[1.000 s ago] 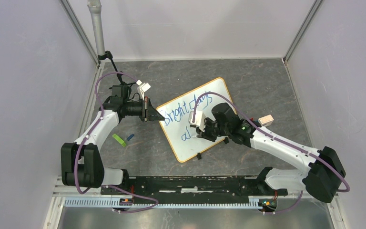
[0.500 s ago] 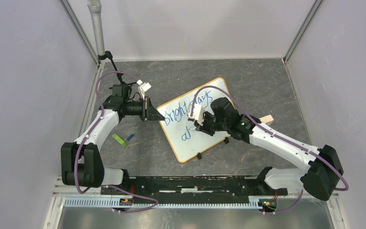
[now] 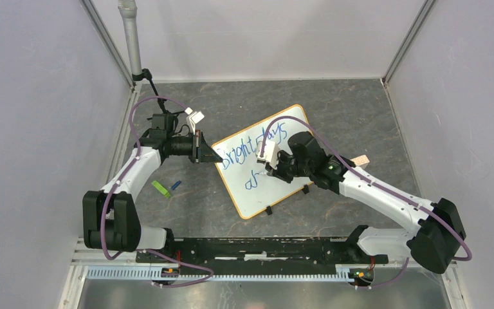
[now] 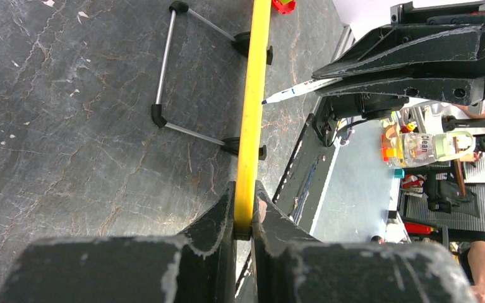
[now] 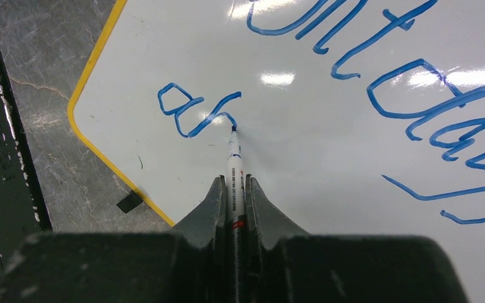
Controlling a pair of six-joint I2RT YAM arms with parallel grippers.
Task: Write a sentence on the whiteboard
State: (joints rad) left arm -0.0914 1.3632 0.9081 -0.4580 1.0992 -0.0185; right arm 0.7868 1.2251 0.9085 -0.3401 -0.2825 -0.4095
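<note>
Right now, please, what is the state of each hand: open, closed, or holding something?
The left hand is closed on the whiteboard, gripping its yellow edge.
The right hand is closed on a marker, tip touching the whiteboard.

the right arm's black two-finger gripper [image 5: 233,192], clamped on a thin white marker pen [image 5: 233,163], has crept farther along the yellow-framed white board [image 5: 328,208], where the second line of blue handwritten lettering [image 5: 197,112] has grown to "a" and part of the next letter.

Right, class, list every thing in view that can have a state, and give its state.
whiteboard: face up, edge clamped.
sentence: unfinished, second line barely started.
marker: uncapped, tip on the whiteboard.
left tool: shut on the whiteboard's edge.
right tool: shut on the marker.
</note>
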